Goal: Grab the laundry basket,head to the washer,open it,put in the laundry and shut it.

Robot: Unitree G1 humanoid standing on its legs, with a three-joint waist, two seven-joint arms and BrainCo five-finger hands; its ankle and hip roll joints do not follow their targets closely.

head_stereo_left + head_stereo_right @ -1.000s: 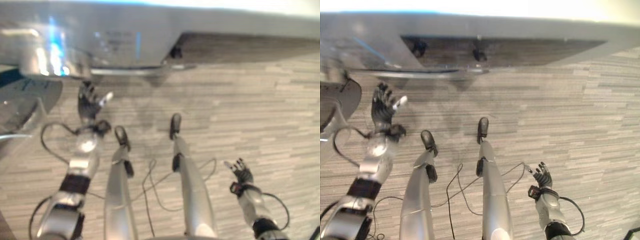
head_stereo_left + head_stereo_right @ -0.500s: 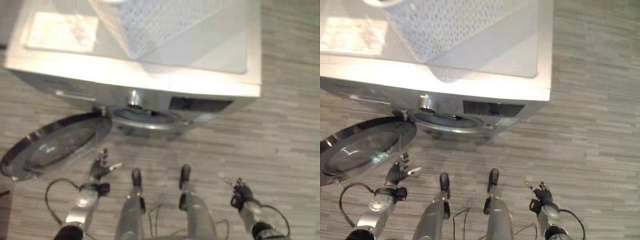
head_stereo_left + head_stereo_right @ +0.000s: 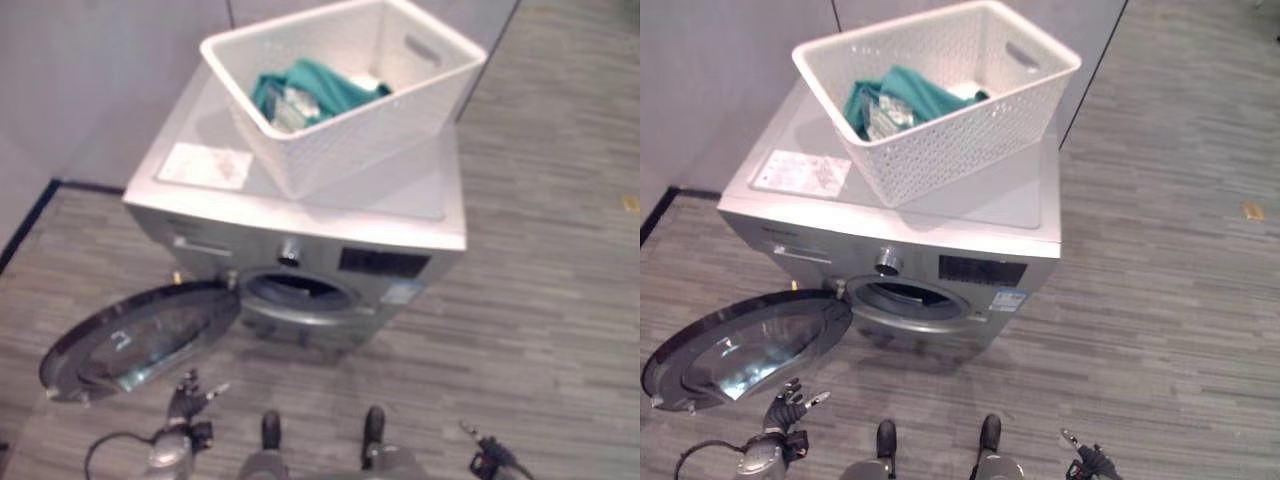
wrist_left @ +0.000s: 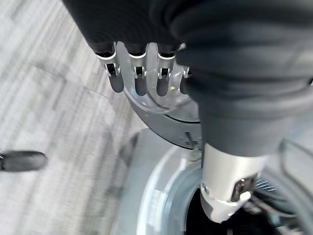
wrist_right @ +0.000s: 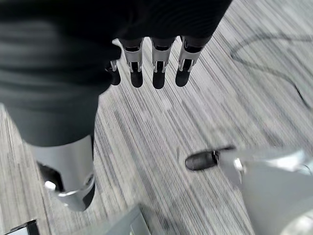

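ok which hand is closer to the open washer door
The left hand, fingers open, hangs just below the round glass washer door; the right hand is far across the grey plank floor.

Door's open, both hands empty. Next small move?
Probably raise a hand to the laundry basket on the washer and take the teal laundry. The door hangs wide open, the drum looks empty, and left hand and right hand hang low, open.

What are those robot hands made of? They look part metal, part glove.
Close enough. Each hand, the left hand and the right hand, has a row of shiny silver fingers ending in dark rounded tips, plus a thicker silver thumb set apart. A dark ribbed, fabric-like cover wraps the back of the hand and the wrist.
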